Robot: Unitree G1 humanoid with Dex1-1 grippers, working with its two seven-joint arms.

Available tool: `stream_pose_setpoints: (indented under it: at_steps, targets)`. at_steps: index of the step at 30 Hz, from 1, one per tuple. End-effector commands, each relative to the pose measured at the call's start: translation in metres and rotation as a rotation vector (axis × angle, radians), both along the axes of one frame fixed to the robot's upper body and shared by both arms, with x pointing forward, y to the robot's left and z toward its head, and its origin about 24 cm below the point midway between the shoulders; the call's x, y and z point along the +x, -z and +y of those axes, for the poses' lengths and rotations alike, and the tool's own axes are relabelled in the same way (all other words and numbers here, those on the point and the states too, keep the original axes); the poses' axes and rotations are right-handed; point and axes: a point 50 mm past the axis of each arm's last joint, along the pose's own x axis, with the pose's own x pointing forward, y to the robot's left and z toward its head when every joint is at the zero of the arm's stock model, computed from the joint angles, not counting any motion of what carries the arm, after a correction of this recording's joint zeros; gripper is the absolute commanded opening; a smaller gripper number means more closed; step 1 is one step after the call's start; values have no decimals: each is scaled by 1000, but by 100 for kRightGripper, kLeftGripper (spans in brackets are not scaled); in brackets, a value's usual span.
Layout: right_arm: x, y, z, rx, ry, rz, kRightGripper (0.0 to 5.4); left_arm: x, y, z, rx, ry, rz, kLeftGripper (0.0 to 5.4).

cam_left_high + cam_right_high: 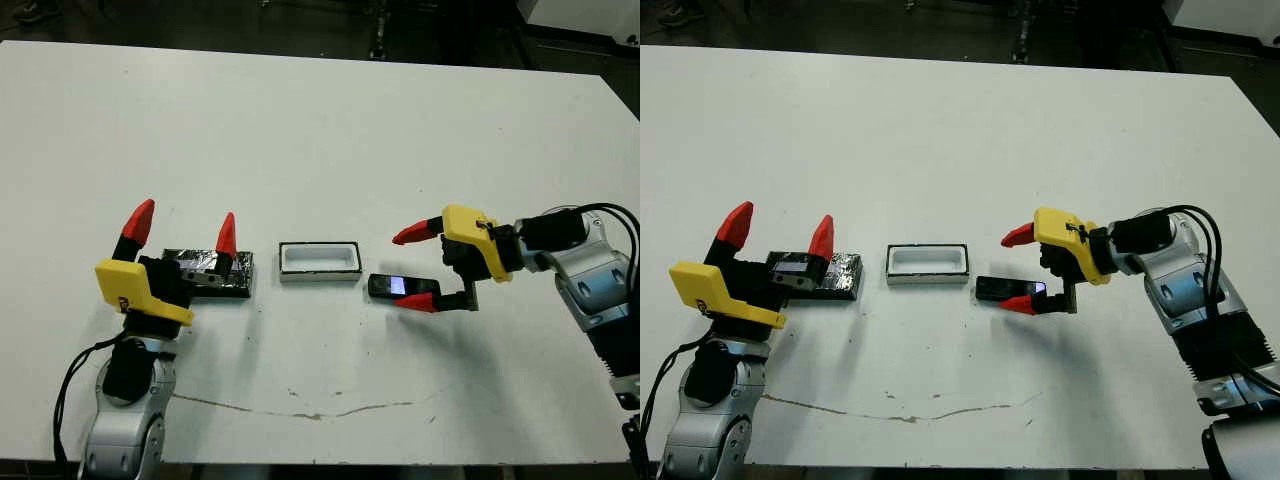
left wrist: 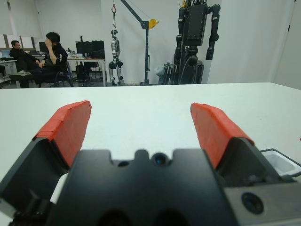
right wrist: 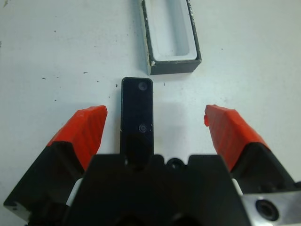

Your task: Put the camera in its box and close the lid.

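On the white table [image 1: 320,130] the camera [image 1: 398,286] lies just right of the box [image 1: 320,262], between my open right gripper [image 1: 415,268] fingers; stiff, glossy, probably slippery, so I would pinch its long sides.

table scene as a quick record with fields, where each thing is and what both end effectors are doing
camera: flat on table, right of box, between right end effector's fingers, not gripped
box: centre, open, nothing inside
lid: left of box, flat on table, partly hidden by left end effector
left end effector: open, over lid
right end effector: open, straddling camera
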Motion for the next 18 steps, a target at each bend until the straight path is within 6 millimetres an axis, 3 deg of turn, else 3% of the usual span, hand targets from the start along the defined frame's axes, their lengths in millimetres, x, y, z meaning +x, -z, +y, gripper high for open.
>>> stream_pose_setpoints:
  at_steps: [1, 18]
  targets:
    - [-2, 7, -4, 10, 5, 10, 540, -1, 4, 1, -5, 1, 16, 538]
    - [-5, 13, -1, -32, 14, 20, 540, -2, 3, 0, -4, -11, 16, 538]
